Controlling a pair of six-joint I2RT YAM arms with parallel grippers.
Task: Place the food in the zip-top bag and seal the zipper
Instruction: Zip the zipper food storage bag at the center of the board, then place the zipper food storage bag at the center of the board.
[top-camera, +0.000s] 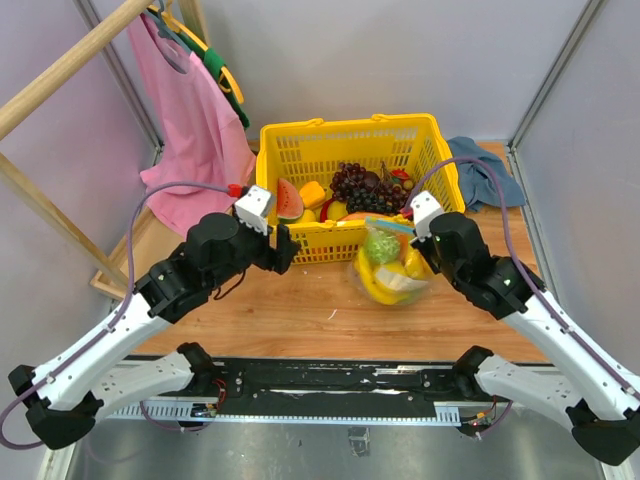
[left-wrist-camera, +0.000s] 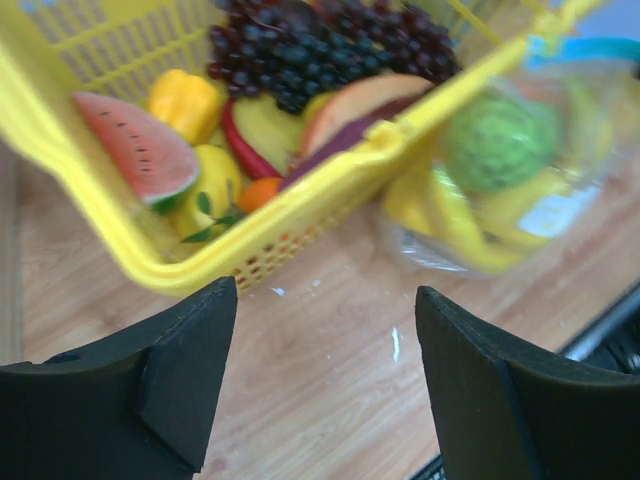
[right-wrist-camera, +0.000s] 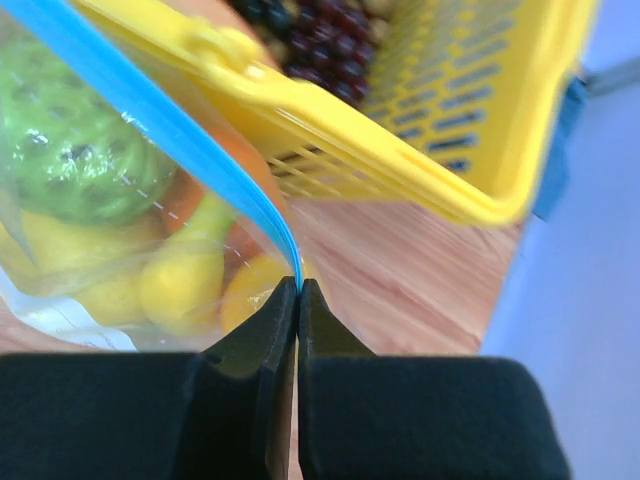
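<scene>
Pinching the end of the zipper (right-wrist-camera: 170, 130), my right tool (right-wrist-camera: 297, 287) has its fingers pressed flat together on the blue strip, just off the near wall of the yellow basket (right-wrist-camera: 400, 130). Noted the zip-top bag (top-camera: 392, 272) hanging from my right tool, close against the basket's near wall toward its right end. Inside the bag: a bumpy green fruit (right-wrist-camera: 80, 150) uppermost, yellow fruits (right-wrist-camera: 185, 280) below it, some orange behind the strip. A white label patch (left-wrist-camera: 560, 212) sits low on the bag's front. My left tool (left-wrist-camera: 325, 295) hangs before the basket's near wall toward its left end, fingers spread wide, nothing between them, bare wood under the gap. The basket holds a watermelon slice (left-wrist-camera: 135, 145) and dark grapes (left-wrist-camera: 300, 50). Whether the strip is sealed along its whole length I cannot tell.
</scene>
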